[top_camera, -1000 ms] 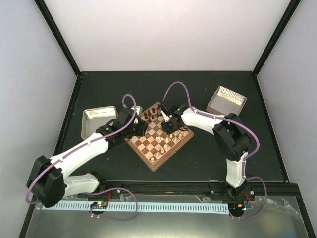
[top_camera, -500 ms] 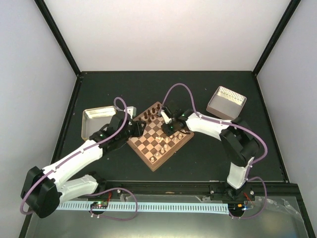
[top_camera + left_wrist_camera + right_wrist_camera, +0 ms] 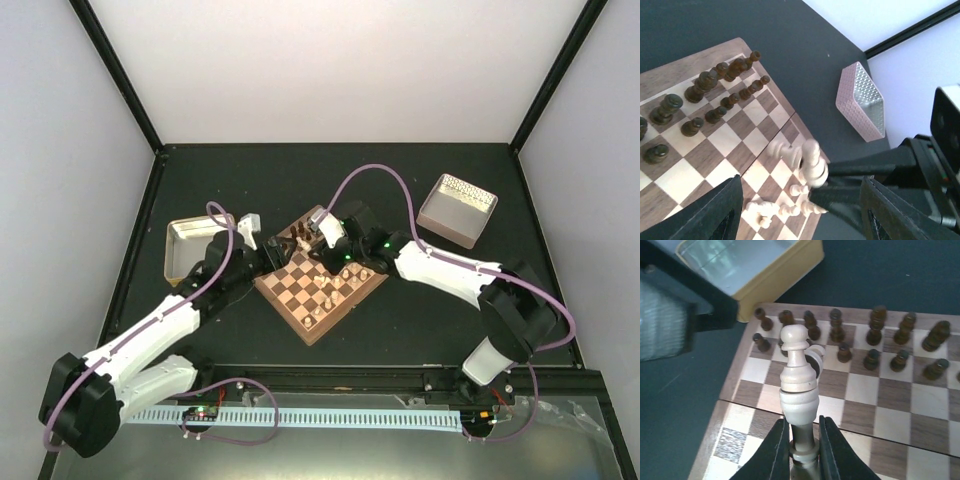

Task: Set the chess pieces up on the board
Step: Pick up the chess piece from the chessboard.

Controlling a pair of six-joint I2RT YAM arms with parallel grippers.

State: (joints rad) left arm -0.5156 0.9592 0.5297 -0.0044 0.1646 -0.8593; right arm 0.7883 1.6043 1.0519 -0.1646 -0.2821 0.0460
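The board (image 3: 300, 300) lies turned like a diamond in the top view. Dark brown pieces (image 3: 875, 347) stand in two rows along its far side. Several pale pieces (image 3: 342, 283) stand on its near half. My right gripper (image 3: 801, 429) is shut on a tall pale piece (image 3: 797, 372) and holds it upright above the board's middle. It also shows in the left wrist view (image 3: 812, 162). Another pale piece (image 3: 814, 358) lies on its side just behind it. My left gripper (image 3: 800, 210) is open and empty at the board's left edge (image 3: 266, 258).
A shallow yellowish tray (image 3: 190, 245) sits left of the board, and its corner shows in the right wrist view (image 3: 775, 270). A pinkish bin (image 3: 457, 208) stands at the back right, also in the left wrist view (image 3: 864, 100). The left arm's head (image 3: 670, 320) is close beside the board.
My right gripper has shifted only slightly leftward over the board. My left arm has drawn back only slightly toward the tray, still at the board's left edge.
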